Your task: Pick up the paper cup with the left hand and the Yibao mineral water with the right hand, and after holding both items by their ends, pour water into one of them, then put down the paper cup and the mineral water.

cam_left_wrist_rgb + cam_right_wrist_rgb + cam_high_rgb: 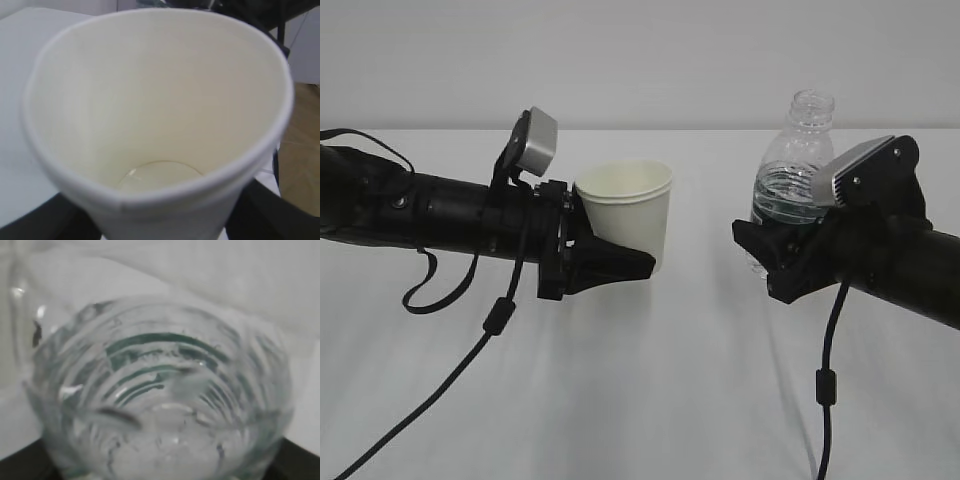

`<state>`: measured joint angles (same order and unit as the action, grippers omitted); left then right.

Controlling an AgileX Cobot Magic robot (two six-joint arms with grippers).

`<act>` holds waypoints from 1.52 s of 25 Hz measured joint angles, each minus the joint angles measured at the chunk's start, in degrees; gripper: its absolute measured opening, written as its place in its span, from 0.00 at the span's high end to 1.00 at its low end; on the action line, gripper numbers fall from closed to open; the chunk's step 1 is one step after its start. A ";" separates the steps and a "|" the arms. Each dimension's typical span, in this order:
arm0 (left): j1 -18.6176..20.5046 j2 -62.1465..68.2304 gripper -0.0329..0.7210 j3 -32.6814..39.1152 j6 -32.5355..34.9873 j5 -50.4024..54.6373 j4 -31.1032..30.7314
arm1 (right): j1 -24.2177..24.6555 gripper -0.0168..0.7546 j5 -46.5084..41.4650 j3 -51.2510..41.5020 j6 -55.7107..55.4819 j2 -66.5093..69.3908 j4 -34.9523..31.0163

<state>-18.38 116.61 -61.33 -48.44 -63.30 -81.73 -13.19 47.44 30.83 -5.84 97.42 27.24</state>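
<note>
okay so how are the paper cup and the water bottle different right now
The paper cup is opaque cream with a wide open mouth; the Yibao mineral water is clear plastic with a narrow threaded neck. The bottle stands taller than the cup. The cup looks almost empty; the bottle holds water. Both are upright, each gripped low down.

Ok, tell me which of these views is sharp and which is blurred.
Exterior view: evenly lit and sharp, paper cup and Yibao mineral water both crisp. Left wrist view: the cup fills the frame, near rim soft. Right wrist view: most blurred, the bottle a smear of ribs and highlights.
</note>
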 joint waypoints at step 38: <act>-9.45 -0.02 0.35 0.00 -1.34 5.40 -1.94 | 0.00 0.33 -1.06 0.00 12.38 0.00 -1.36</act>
<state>-27.83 116.60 -61.33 -49.78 -57.90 -83.67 -13.19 46.38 30.83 6.54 97.42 25.88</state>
